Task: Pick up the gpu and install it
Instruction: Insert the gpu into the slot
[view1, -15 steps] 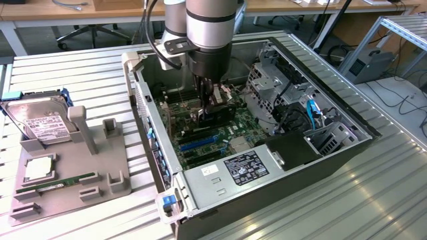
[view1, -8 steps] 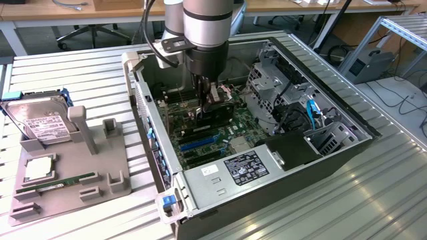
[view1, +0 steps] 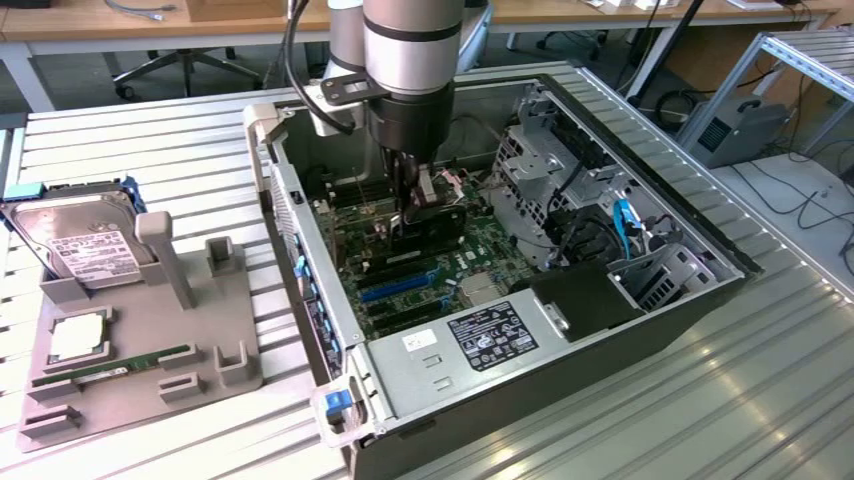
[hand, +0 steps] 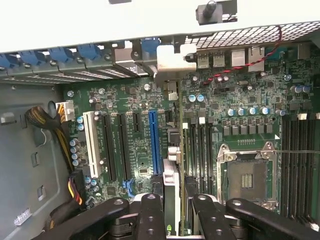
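1. Grey fixture tray (view1: 134, 370) sits near the desk's (view1: 747, 400) edge at the exterior view's left. It carries a silver hard drive (view1: 83, 245) standing in a slot and a narrow green RAM stick (view1: 114, 367) lying flat.
2. Open computer case (view1: 441, 385) lies on its side mid-desk, with the motherboard (view1: 441, 265) exposed. A power supply with a black label (view1: 491, 335) sits at the case's near end.
3. Arm (view1: 407, 50) reaches straight down into the case. The pincer (hand: 176, 200) is clamped on the gpu (hand: 171, 190), fingers (hand: 150, 212) pressing either face of the card.
4. The gpu stands on edge, upright, over the motherboard, just beside the blue slot (hand: 155, 140). Its silver bracket (hand: 170, 57) meets the rear wall of the case.
5. Whether the card is fully seated in its slot cannot be told.
6. CPU socket (hand: 247, 177) lies bare, with memory slots (hand: 300, 165) beside it.
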